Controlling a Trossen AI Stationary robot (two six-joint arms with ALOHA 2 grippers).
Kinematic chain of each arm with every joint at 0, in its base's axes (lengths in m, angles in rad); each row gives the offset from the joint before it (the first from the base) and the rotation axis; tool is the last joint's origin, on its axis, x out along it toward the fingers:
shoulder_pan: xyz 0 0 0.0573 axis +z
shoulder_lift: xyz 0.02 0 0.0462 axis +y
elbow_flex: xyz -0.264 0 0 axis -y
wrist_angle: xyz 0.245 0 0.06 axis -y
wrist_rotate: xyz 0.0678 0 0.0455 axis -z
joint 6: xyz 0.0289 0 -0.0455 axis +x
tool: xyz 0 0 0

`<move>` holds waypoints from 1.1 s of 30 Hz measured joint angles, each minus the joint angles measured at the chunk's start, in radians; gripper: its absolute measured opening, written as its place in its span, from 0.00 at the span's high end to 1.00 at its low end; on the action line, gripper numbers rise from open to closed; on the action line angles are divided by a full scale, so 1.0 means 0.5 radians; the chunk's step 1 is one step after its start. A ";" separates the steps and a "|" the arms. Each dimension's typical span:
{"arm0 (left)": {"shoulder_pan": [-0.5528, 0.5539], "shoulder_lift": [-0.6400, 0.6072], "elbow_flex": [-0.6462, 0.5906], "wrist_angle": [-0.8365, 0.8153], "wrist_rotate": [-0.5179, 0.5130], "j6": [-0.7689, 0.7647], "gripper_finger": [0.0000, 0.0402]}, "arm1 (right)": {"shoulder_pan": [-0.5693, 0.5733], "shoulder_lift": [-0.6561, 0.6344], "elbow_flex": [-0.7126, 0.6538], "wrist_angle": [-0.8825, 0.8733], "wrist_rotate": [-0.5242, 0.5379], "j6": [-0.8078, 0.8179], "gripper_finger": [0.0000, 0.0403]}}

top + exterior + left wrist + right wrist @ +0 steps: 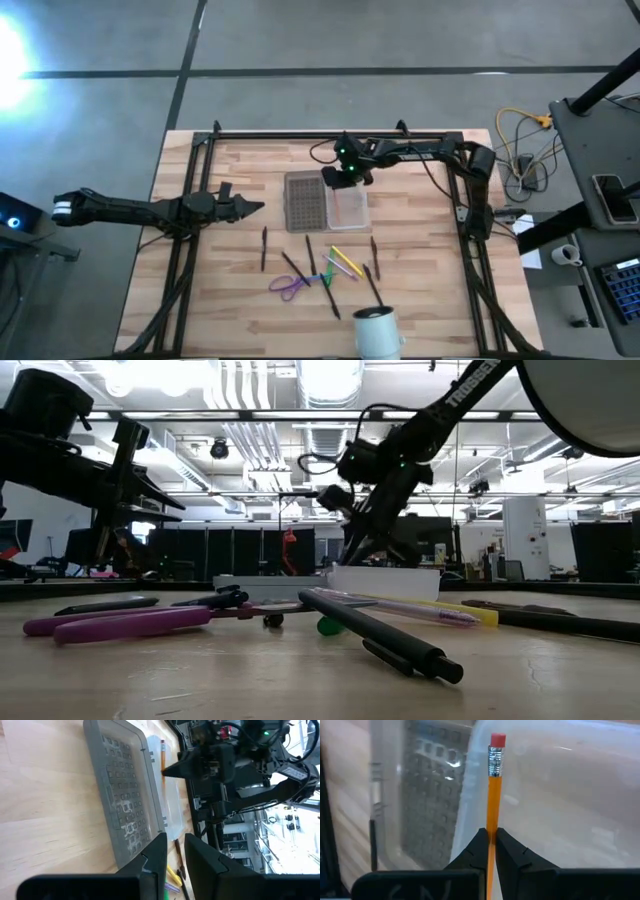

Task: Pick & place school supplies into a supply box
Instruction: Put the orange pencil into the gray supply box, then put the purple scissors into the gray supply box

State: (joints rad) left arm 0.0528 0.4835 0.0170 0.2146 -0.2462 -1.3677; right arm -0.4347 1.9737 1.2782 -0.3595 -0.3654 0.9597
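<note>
The supply box [325, 200] lies open mid-table, its grey mesh half [427, 795] beside its clear half [560, 795]. My right gripper [345, 180] hovers over the clear half, shut on an orange pencil [493, 785] with a pink eraser. My left gripper [258, 207] waits left of the box, slightly open and holding nothing, its fingers [155, 857] pointing at the box [125, 795]. Nearer the front edge, dark pens [264, 247], yellow, green and pink markers [343, 263] and purple-handled scissors [290, 287] lie flat on the table. My right gripper pinches the pencil's shaft [492, 822] between its two fingers, coming from above and pointing down. The pencil runs across the fingertips, with its eraser end [497, 740] sticking out to one side of them over the clear half. Whether the eraser touches the box cannot be seen.
A white cylindrical cup [377, 330] stands at the table's near edge, right of centre. A dark metal frame [300, 135] runs along the far edge and down both sides. Bare wood lies between my left gripper and the scattered supplies.
</note>
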 joint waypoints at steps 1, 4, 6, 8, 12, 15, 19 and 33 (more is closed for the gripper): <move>0.000 0.000 0.000 0.000 0.000 0.000 0.87 | 0.001 0.027 0.019 0.004 -0.010 0.031 0.98; 0.000 0.000 0.000 0.000 0.000 0.001 0.87 | 0.007 0.094 0.056 -0.006 -0.034 0.104 0.97; 0.000 0.000 0.000 0.000 0.000 0.001 0.87 | 0.002 0.122 0.081 -0.003 -0.064 0.149 0.95; 0.000 0.000 0.000 0.004 0.000 0.000 0.87 | 0.002 0.129 0.093 -0.021 -0.062 0.155 0.93; 0.000 0.000 0.001 0.012 0.000 0.001 0.87 | 0.005 0.128 0.151 -0.125 -0.032 0.126 0.89; 0.000 0.000 0.001 0.013 0.000 0.001 0.87 | 0.002 0.122 0.200 -0.288 -0.015 0.068 0.85; 0.000 0.000 0.001 0.013 0.000 0.010 0.87 | -0.002 0.105 0.215 -0.399 0.000 0.013 0.79; 0.000 0.000 0.001 0.022 0.000 0.098 0.87 | 0.500 -0.354 0.220 -0.561 0.219 -1.564 0.69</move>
State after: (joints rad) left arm 0.0528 0.4835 0.0174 0.2258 -0.2461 -1.3188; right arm -0.1847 1.7968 1.3884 -0.6401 -0.2559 0.1778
